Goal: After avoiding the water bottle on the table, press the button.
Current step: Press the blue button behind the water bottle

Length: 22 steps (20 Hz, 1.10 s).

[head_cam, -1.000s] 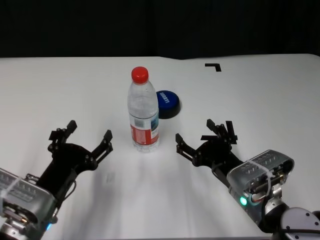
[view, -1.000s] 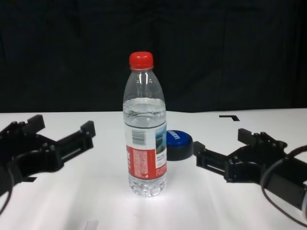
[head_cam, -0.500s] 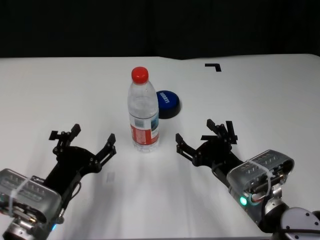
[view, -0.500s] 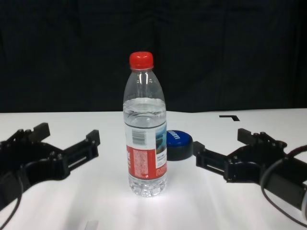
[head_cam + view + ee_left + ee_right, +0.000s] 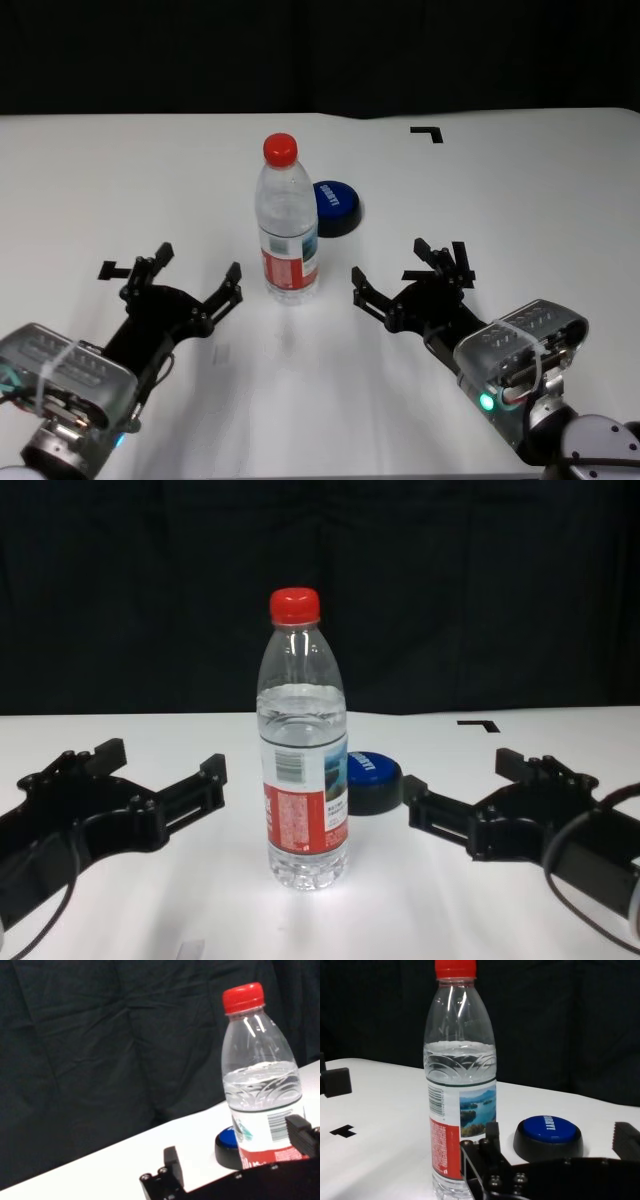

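Head view, my left pincer [image 5: 195,275] spread beside the upright water bottle [image 5: 287,222], right pincer [image 5: 400,272] spread opposite, button [image 5: 335,207] behind, white counter [image 5: 120,180].

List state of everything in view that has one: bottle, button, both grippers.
Water bottle: upright on the table, red cap on, partly filled.
Button: behind the bottle and a little to its right, nothing touching it, not pressed.
Left gripper: open, empty, left of the bottle and clear of it.
Right gripper: open, empty, right of the bottle, nearer the robot than the button.
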Motion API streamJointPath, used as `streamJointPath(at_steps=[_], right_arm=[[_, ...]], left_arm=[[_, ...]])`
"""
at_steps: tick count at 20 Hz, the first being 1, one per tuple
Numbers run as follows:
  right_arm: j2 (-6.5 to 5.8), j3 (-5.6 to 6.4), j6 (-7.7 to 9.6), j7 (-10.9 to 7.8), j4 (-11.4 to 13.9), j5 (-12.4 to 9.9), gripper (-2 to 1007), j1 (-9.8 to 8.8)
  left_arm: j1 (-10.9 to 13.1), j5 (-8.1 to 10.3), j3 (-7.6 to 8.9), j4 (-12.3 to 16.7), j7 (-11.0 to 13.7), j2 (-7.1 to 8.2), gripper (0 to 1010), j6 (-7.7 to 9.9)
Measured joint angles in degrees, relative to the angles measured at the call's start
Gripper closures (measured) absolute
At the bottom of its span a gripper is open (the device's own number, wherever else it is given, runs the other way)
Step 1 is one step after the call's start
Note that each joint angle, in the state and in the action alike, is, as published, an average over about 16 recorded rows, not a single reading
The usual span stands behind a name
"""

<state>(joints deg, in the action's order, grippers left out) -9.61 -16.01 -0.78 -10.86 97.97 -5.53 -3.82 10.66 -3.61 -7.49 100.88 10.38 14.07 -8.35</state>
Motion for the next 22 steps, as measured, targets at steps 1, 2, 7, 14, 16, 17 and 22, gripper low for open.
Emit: streamJointPath(at_steps=[1, 2, 7, 14, 16, 17, 22], right_arm=[[0.00, 0.00, 0.00, 0.00, 0.00, 0.00, 2, 0.00], [0.00, 0.00, 0.00, 0.00, 0.00, 0.00, 2, 0.00], [0.00, 0.00, 0.00, 0.00, 0.00, 0.00, 3, 0.00], [0.00, 0.00, 0.00, 0.00, 0.00, 0.00, 3, 0.00], [0.00, 0.00, 0.00, 0.00, 0.00, 0.00, 3, 0.00], [0.00, 0.00, 0.00, 0.00, 0.00, 0.00, 3, 0.00], [0.00, 0.00, 0.00, 0.00, 0.00, 0.00, 3, 0.00]], left_arm=[[-0.31, -0.01, -0.11, -0.27, 0.04, -0.02, 7, 0.02], [-0.63, -0.02, -0.22, -0.55, 0.07, -0.04, 7, 0.04], [-2.10, -0.03, -0.70, -1.78, 0.20, -0.17, 7, 0.12], [-3.97, 0.09, -1.47, -3.42, 0.43, -0.45, 7, 0.23], [-4.48, 0.16, -1.72, -3.87, 0.50, -0.54, 7, 0.25], [-4.73, 0.19, -1.85, -4.08, 0.54, -0.59, 7, 0.26], [-5.91, 0.34, -2.44, -5.09, 0.64, -0.83, 7, 0.24]])
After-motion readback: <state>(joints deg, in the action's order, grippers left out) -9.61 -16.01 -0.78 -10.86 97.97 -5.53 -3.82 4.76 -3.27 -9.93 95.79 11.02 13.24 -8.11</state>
